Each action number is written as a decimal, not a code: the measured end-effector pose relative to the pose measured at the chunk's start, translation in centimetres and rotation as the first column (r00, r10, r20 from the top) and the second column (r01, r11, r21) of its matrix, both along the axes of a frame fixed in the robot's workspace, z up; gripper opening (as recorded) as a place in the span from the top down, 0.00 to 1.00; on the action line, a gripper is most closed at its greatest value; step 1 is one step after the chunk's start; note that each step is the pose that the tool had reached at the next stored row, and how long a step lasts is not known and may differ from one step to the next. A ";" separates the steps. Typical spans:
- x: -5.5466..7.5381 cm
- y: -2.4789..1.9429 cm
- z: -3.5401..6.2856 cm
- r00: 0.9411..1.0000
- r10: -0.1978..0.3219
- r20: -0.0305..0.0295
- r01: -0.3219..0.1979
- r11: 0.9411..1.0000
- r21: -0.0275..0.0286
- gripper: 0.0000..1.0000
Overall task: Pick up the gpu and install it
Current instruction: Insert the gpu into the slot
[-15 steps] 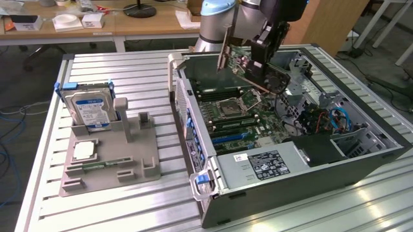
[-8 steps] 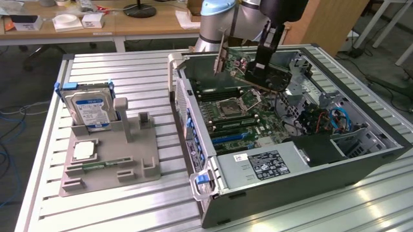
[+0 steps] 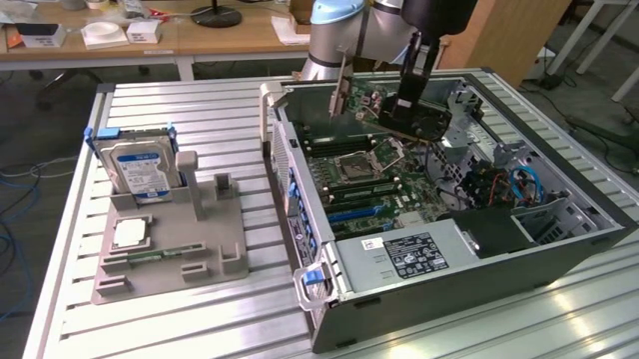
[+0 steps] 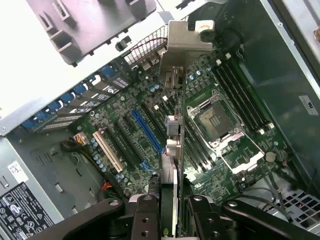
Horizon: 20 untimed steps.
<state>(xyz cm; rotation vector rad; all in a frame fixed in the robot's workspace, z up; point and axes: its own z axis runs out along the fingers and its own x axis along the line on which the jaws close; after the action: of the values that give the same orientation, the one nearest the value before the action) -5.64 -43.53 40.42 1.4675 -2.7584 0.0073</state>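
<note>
The gpu (image 3: pixel 366 96), a thin flat card with a silvery metal bracket (image 4: pixel 188 37) at one end, hung inside the open case (image 3: pixel 450 299), above the green motherboard (image 4: pixel 135 100). It stood on edge, with its long axis running from the gripper (image 4: pixel 170 202) toward the meshed case wall. The black gripper was clamped near the middle of the card. The power supply label (image 3: pixel 409 256) carried print, probably too fine to read.

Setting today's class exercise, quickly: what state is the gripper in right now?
The gripper: closed, holding the gpu.
</note>
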 end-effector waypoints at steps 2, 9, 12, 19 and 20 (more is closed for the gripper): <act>0.0 -0.04 -0.02 1.000 0.021 0.000 -0.021 1.000 0.000 0.73; -0.1 -0.15 -0.09 0.995 0.098 0.000 -0.098 0.995 0.000 0.73; -0.1 -0.16 -0.14 0.991 0.136 0.000 -0.136 0.991 0.000 0.73; -0.1 -0.16 -0.28 0.966 0.257 0.000 -0.257 0.966 0.000 0.73; -0.1 -0.16 -0.30 0.961 0.275 0.000 -0.275 0.961 0.000 0.73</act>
<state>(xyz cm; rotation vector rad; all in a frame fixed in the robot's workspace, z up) -5.76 -43.69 40.12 1.8372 -2.5282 0.0110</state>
